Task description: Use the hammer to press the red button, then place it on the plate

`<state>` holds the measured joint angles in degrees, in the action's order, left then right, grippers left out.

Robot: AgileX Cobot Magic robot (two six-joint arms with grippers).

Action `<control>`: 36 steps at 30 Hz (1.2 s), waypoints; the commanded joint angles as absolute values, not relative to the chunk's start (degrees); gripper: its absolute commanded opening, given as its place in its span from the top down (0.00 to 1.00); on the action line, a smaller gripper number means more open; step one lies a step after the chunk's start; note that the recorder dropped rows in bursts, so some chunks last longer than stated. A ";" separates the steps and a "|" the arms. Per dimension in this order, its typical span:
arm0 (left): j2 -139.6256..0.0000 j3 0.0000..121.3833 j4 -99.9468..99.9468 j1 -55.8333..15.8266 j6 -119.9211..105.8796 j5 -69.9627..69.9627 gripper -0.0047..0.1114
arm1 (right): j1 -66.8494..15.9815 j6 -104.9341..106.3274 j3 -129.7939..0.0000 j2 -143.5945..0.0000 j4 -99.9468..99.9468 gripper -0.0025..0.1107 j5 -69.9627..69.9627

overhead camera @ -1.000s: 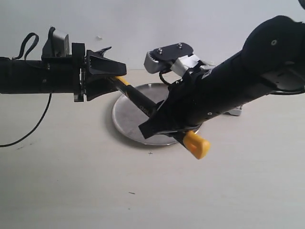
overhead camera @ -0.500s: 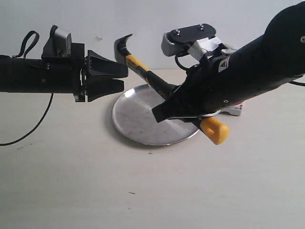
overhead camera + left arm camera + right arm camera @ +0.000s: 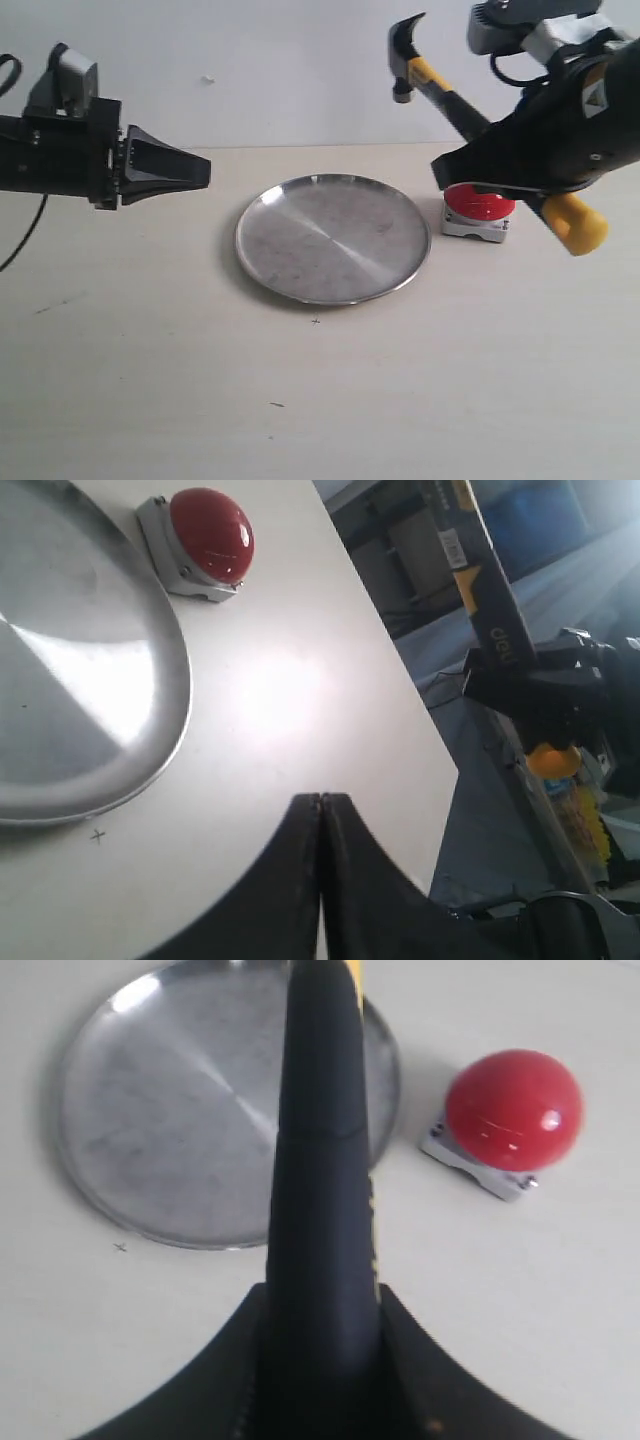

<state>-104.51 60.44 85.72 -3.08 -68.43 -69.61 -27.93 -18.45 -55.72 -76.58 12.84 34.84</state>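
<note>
Tabletop (image 3: 320, 400): red button (image 3: 478, 205) just beside plate (image 3: 330, 240) rim; right tool (image 3: 468, 162) grasps hammer (image 3: 440, 85) aloft; left tool (image 3: 200, 172) clenched.

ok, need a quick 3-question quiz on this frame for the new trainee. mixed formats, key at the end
1. True or false: the left gripper is shut and holds nothing.
2. Short answer: what sits on the table beside the plate, close to its rim but not touching it?
3. Pick one: the hammer is
A. lying flat on the plate
B. held up in the air by the right gripper, head uppermost
C. lying on the table

Key: 1 true. 2 the red button. 3 B.
</note>
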 commanded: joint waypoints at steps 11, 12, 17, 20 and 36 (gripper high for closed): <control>-72.55 34.78 92.18 0.07 -82.00 -69.96 0.96 | -18.38 -19.71 -50.32 -64.84 16.69 0.98 39.98; -69.67 32.19 92.30 0.07 -82.26 -69.84 0.96 | -17.57 -19.82 -49.38 -64.08 16.69 0.98 39.27; -49.65 20.62 92.39 0.07 -81.26 -53.56 0.96 | -12.18 -19.82 -43.57 -62.11 16.56 0.98 32.18; -35.51 15.43 90.64 0.07 -75.98 -45.10 0.96 | -9.60 -21.32 -39.59 -62.00 16.42 0.98 25.00; -1.78 12.68 64.83 0.07 -39.96 -33.42 0.96 | -1.09 -19.75 -36.42 -64.81 13.70 0.98 11.47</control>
